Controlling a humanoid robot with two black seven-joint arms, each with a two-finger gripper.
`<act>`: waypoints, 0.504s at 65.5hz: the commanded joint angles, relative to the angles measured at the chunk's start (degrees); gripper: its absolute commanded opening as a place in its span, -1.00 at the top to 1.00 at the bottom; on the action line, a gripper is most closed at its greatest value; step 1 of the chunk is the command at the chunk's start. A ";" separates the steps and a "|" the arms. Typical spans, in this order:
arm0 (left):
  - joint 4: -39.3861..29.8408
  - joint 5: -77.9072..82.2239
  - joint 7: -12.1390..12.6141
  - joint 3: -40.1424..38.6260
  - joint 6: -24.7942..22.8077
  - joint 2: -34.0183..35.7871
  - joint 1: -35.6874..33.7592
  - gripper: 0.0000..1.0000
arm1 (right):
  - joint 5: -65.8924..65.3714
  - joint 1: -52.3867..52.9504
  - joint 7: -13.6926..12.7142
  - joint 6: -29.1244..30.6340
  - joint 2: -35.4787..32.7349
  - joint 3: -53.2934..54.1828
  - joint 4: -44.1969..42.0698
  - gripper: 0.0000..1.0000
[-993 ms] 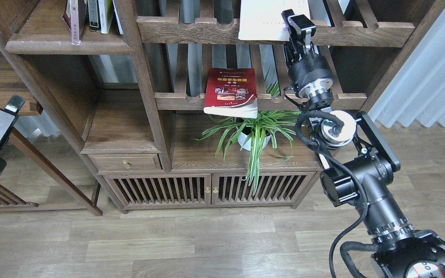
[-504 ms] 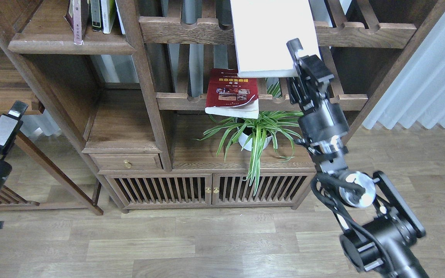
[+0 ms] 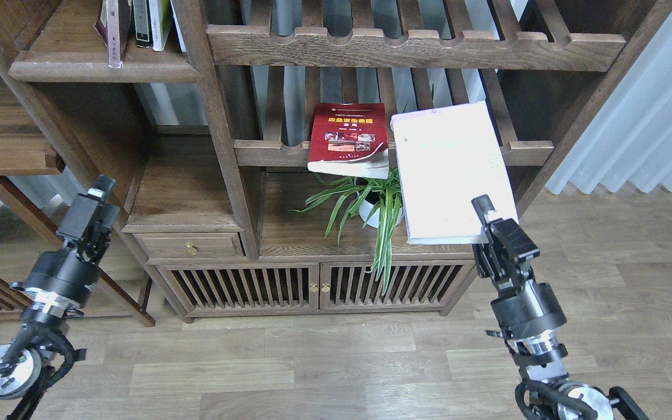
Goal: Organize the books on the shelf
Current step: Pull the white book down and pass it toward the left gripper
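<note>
Your right gripper (image 3: 490,224) is clamped on the lower right corner of the pale white-lavender book (image 3: 450,169), holding it up in the air with its cover facing you. The book hides the right half of the potted plant (image 3: 371,204) and part of the lower slatted rack (image 3: 537,153) behind it; the gripper's far finger is hidden behind the book, so you see only the near one. Your left gripper (image 3: 98,195) hangs low on the left, to the left of the bookcase's drawer unit (image 3: 190,245); it is dark and seen end-on, so you cannot tell how far its fingers are parted, and nothing shows in it. The red book (image 3: 349,139) lies flat on the lower slatted rack, its front edge hanging over the rail, its lower right cover corner curled. On the solid dark-brown shelf (image 3: 102,71) at upper left, a few books stand upright, the maroon book (image 3: 109,26) among them, but the frame's top edge cuts them off and their titles are not readable.
</note>
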 commanded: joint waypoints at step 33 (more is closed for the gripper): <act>-1.12 -7.29 0.06 21.19 0.00 -11.70 -0.31 -0.99 | 0.52 -5.15 -8.22 -0.06 4.29 -5.54 -4.06 0.88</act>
